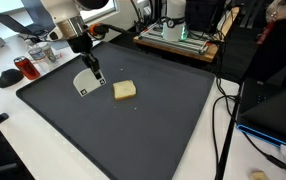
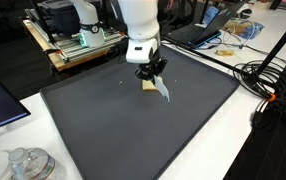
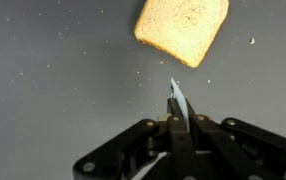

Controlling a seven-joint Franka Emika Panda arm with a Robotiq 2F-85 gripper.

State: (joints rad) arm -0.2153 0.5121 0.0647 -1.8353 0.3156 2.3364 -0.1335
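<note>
Pinching thin pale blade (image 3: 176, 100); bread slice (image 3: 181, 30) golden-brown.

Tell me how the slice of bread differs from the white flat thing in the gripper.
The bread slice is tan and thick; the white flat piece is white and thin, seen edge-on in the wrist view. The bread slice lies flat and free on the dark mat; the white flat piece hangs tilted, clamped in the shut gripper. Both are close together over the same dark mat.

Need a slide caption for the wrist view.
Jaws shut on a thin white tool, tip just short of a bread slice on a dark mat.
</note>
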